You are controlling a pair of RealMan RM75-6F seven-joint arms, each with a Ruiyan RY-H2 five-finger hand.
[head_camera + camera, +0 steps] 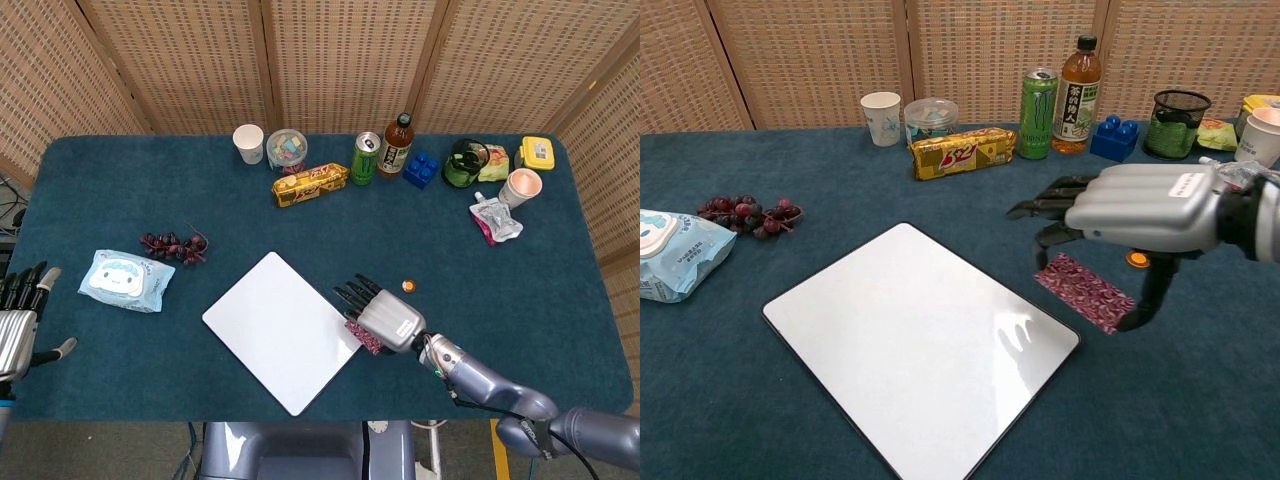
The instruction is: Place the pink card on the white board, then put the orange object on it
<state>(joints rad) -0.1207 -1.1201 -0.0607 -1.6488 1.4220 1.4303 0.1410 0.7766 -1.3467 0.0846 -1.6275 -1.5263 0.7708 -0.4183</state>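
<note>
At the table's far edge, a yellow snack bar (962,152) reads "32"; the can (1038,99) and bottle (1078,82) labels are too small to read. Right hand (1140,208) holds the pink card (1084,292) lifted beside the white board's (910,340) right corner, fingers extended. Orange object (1137,259) sits just behind. Left hand (18,312) rests open, far left.
</note>
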